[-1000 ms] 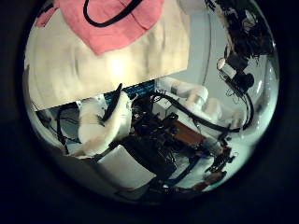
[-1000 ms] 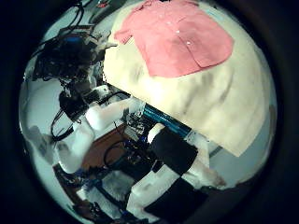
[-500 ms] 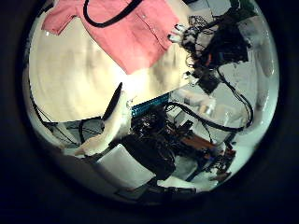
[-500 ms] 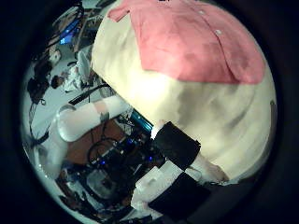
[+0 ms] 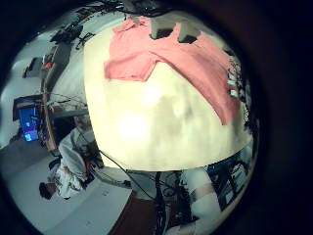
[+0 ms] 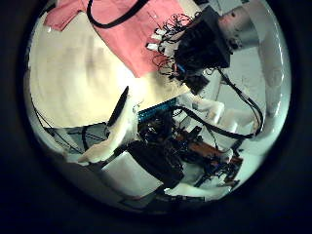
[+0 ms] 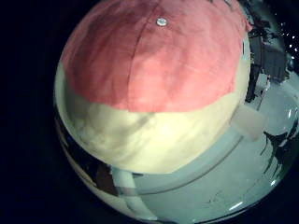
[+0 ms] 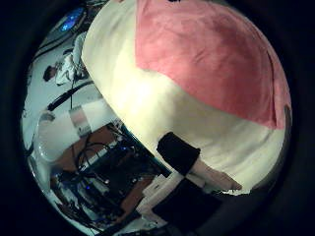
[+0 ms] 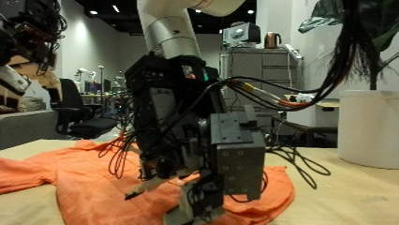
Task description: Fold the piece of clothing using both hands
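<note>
An orange shirt (image 9: 75, 178) lies spread flat on the cream-covered table (image 9: 25, 142). My right hand (image 9: 187, 159) hangs low just over the shirt's middle, fingers pointing down and relaxed, holding nothing. The shirt (image 8: 212, 59) fills much of both right palm views, shirt (image 7: 149, 56) with a small button showing. My left hand (image 9: 25, 37) stays high beside the table. From there only part of the shirt (image 5: 171, 59) shows, one sleeve out, and the right hand (image 6: 200, 44) is seen over the shirt (image 6: 117, 24). A straight black finger (image 6: 118, 105) of the left hand crosses its thumb side view.
The table's cream cover (image 5: 156, 117) has bare room around the shirt. A white bucket (image 9: 369, 127) stands at the table's far side. Past the table edge lie equipment and a robot base (image 6: 156, 156).
The right palm has come much closer to the shirt, which now fills its view. In the left thumb side view the right hand has moved farther in over the shirt.
</note>
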### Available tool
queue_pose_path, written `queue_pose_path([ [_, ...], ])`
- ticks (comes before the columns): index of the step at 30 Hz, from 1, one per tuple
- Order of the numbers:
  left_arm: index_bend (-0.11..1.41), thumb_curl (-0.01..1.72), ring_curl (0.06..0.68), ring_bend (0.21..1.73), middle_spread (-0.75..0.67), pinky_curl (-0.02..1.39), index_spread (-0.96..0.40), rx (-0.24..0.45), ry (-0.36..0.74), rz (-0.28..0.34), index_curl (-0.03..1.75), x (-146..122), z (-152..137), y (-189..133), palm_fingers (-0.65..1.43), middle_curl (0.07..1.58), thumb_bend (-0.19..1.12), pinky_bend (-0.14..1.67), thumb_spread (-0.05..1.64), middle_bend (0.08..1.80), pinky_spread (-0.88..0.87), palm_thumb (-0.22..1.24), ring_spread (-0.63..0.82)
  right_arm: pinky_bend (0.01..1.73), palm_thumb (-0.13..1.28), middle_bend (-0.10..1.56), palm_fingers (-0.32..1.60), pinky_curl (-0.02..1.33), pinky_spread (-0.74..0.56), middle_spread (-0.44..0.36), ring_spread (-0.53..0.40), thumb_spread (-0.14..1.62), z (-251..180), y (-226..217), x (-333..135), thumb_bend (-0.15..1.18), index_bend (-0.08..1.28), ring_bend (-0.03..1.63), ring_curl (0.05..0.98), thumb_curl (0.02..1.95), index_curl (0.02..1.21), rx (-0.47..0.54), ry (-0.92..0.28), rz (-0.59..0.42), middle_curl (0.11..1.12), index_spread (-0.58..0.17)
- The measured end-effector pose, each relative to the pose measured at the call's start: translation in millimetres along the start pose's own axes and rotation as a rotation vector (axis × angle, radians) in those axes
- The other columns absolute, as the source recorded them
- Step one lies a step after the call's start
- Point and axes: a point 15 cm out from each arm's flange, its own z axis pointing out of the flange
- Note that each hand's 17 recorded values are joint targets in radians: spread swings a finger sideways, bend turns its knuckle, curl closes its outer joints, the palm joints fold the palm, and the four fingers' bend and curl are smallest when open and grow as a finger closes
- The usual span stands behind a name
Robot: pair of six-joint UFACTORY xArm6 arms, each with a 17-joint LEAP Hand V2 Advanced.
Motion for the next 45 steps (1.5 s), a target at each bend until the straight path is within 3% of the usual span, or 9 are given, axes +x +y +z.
queue_pose_path([
  [3,0.19,0.31,0.209,0.4,0.15,0.29,0.04,-0.002,0.0,-0.001,0.39,1,0,2,0.16,0.31,-0.02,0.19,1.19,0.18,0.42,0.46,0.4,0.17,0.4,0.19,0.28,0.26,0.27,0.004,0.132,1.09,4,2,4,-0.04,0.26,0.21,0.246,0.26,0.36,-0.018,0.031,-0.016,0.34,-0.381],
  [13,0.19,0.31,0.213,0.4,0.14,0.3,0.04,0.008,-0.002,-0.002,0.39,2,-3,3,0.15,0.3,-0.02,0.19,1.19,0.18,0.42,0.46,0.41,0.18,0.0,0.18,0.17,0.25,0.29,0.015,0.186,1.14,19,13,13,-0.05,0.38,0.15,0.201,0.18,0.41,-0.09,0.097,-0.039,0.32,-0.412],
  [16,0.19,0.31,0.214,0.4,0.14,0.3,0.04,0.007,0.001,-0.001,0.39,3,-2,4,0.16,0.3,-0.02,0.19,1.19,0.18,0.42,0.46,0.41,0.18,-0.05,0.18,0.15,0.26,0.3,0.021,0.196,1.14,23,20,25,-0.05,0.41,0.16,0.186,0.17,0.41,-0.111,0.102,-0.023,0.32,-0.417],
  [28,0.19,0.31,0.216,0.39,0.15,0.3,0.04,0.012,-0.003,0.003,0.39,14,-6,2,0.16,0.3,-0.02,0.19,1.19,0.18,0.43,0.46,0.41,0.18,-0.05,0.19,0.13,0.26,0.3,0.034,0.205,1.15,46,94,63,-0.04,0.49,0.17,0.16,0.14,0.42,-0.191,0.129,0.039,0.32,-0.416],
  [45,0.19,0.31,0.217,0.39,0.16,0.29,0.04,0.014,-0.02,0.012,0.39,31,-11,-1,0.16,0.3,-0.02,0.19,1.2,0.18,0.43,0.47,0.41,0.18,-0.05,0.19,0.12,0.27,0.3,0.028,0.206,1.14,71,206,167,-0.04,0.49,0.18,0.158,0.12,0.4,-0.255,0.116,0.286,0.32,-0.412],
])
